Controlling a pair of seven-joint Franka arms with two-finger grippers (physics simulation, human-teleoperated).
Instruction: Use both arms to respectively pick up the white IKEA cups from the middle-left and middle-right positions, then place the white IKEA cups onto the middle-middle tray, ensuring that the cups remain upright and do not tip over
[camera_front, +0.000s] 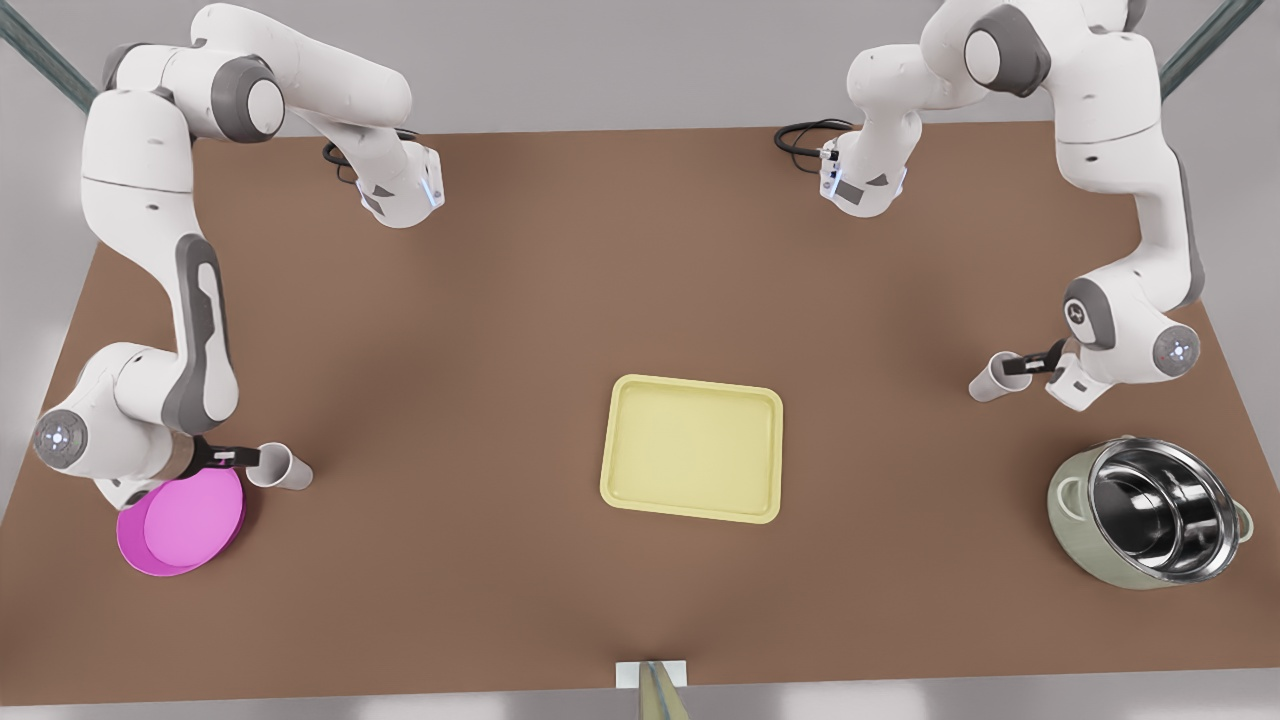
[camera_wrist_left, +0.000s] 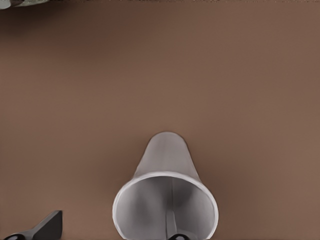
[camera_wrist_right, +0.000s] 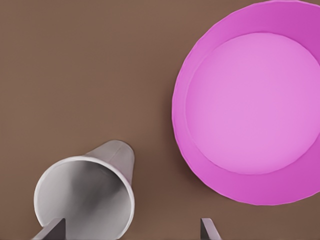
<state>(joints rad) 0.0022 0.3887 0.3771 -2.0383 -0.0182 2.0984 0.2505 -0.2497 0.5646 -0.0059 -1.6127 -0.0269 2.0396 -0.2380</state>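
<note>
On the brown table (camera_front: 500, 330), the pale yellow tray (camera_front: 692, 448) lies flat in the middle, well apart from both cups. At the front view's left, the right gripper (camera_front: 232, 457) reaches beside the pink plate (camera_front: 182, 522), one finger inside the rim of a white cup (camera_front: 280, 466) and the other outside it; in the right wrist view the fingers stand spread, with the cup (camera_wrist_right: 85, 197) at one of them and the plate (camera_wrist_right: 250, 115) near the other. At the front view's right, the left gripper (camera_front: 1030, 362) meets the other white cup (camera_front: 992, 377) at its rim, not far from the steel-lined green pot (camera_front: 1150, 525). In the left wrist view one finger reaches inside this cup (camera_wrist_left: 166, 200), the other standing well clear, so the jaws are spread.
</note>
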